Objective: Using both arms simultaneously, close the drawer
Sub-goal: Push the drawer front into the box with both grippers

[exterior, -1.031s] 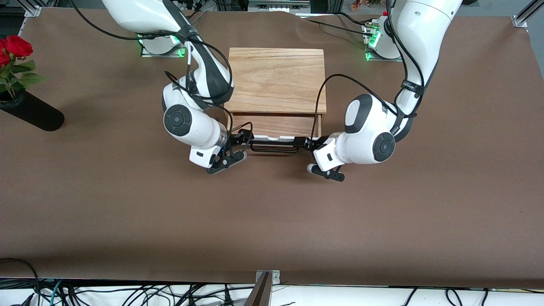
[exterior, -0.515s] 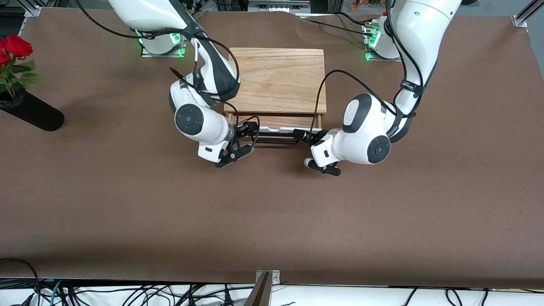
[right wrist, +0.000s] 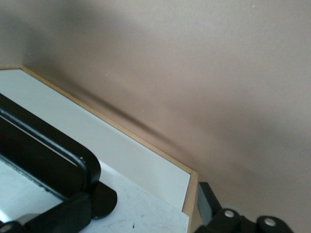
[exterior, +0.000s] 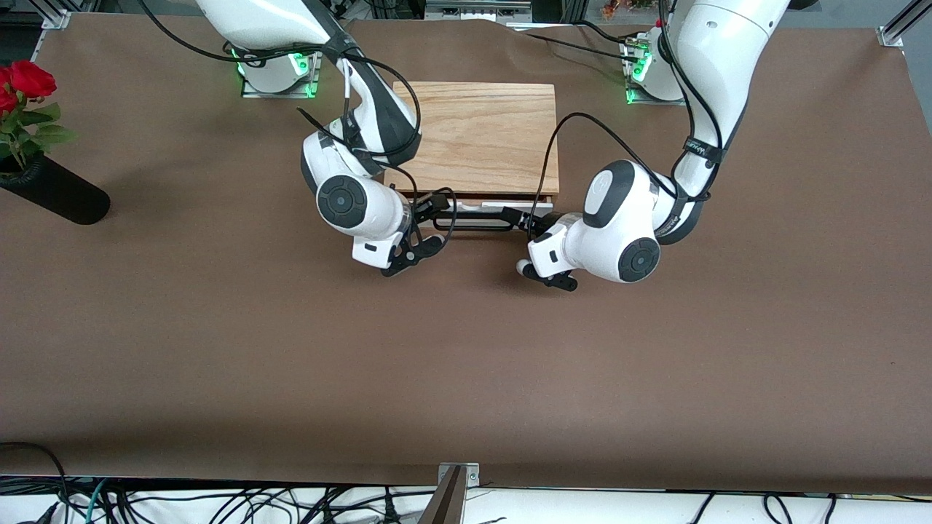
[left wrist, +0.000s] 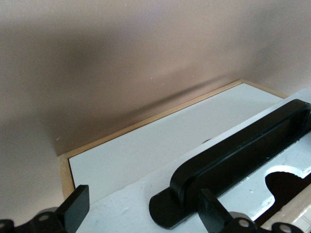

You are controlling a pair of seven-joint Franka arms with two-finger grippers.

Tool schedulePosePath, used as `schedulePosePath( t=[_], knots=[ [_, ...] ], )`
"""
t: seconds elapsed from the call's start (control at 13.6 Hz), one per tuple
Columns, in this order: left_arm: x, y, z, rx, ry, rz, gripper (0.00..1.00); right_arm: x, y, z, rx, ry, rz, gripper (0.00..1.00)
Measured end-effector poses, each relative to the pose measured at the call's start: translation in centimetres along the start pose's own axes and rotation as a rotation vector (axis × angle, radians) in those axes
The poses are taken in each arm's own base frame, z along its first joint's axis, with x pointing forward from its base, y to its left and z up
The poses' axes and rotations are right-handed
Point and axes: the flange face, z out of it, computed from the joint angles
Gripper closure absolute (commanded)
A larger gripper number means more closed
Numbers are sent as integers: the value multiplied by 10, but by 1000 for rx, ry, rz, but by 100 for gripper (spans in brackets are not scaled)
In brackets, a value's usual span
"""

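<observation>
White-fronted, the drawer point(exterior: 477, 208) sits almost shut in the oak box point(exterior: 475, 137) mid-desk, since the left gripper point(exterior: 526, 220) and right gripper point(exterior: 429, 216), fingers apart, each straddle one end of its black handle point(exterior: 473, 220) to press evenly.

Open left pincer point(left wrist: 141, 211) straddles drawer point(left wrist: 146, 145) handle point(left wrist: 233, 158).
</observation>
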Motion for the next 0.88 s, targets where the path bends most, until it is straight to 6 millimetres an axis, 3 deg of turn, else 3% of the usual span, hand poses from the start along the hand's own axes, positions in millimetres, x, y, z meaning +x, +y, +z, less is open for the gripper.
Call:
schedulePosePath(
  t=[0.88],
  knots=[
    [-9, 0, 7, -2, -81, 0, 0, -9, -10, 6, 2, -78, -11, 0]
  ],
)
